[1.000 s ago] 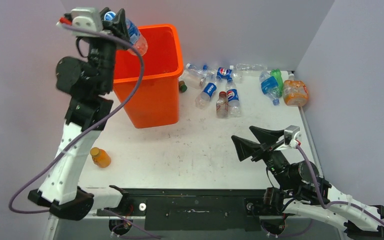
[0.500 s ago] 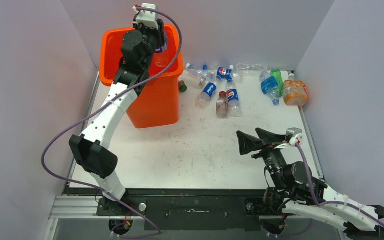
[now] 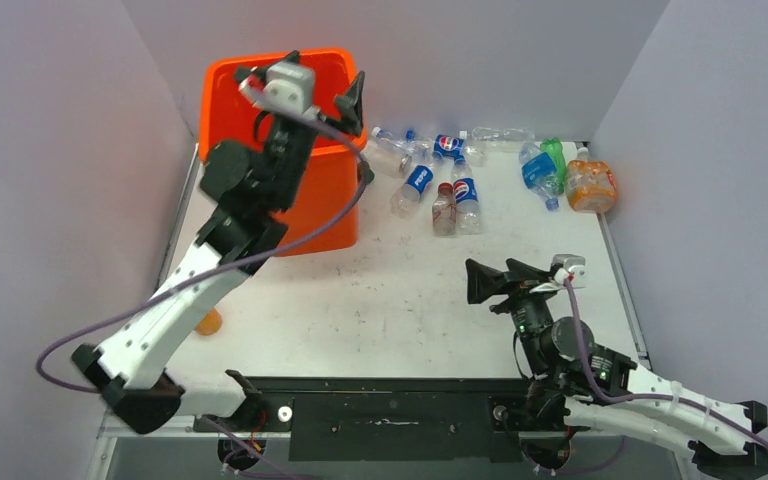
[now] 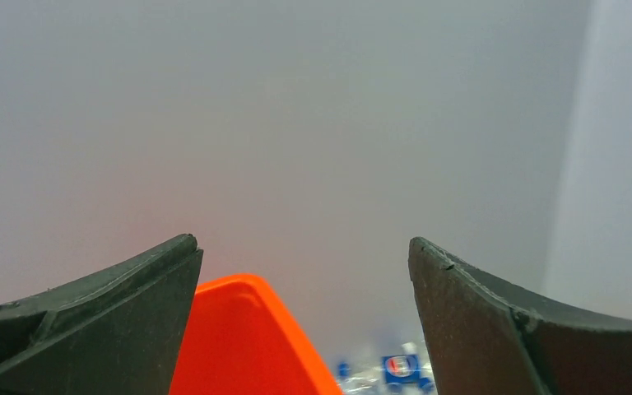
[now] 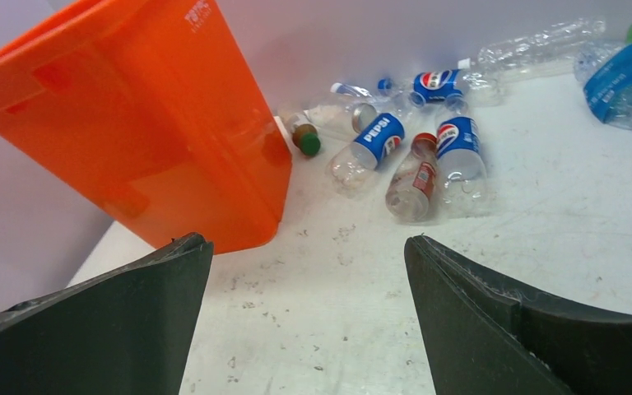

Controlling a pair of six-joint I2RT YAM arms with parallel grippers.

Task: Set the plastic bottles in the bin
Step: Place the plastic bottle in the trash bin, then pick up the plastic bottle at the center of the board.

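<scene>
Now that the left hand (image 3: 322, 78) has sprung wide above the orange bin (image 3: 325, 205), its blue-labelled bottle is gone, presumably dropped inside; the right hand (image 3: 488, 280), spread, faces the bottles (image 3: 418, 180) left on the counter (image 3: 390, 290).

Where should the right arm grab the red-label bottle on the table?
From above, probably: right end effector across the red-label bottle near its clear base. It lies flat, base toward the arm, and the gap to the blue-label bottle beside it is widest there.
</scene>
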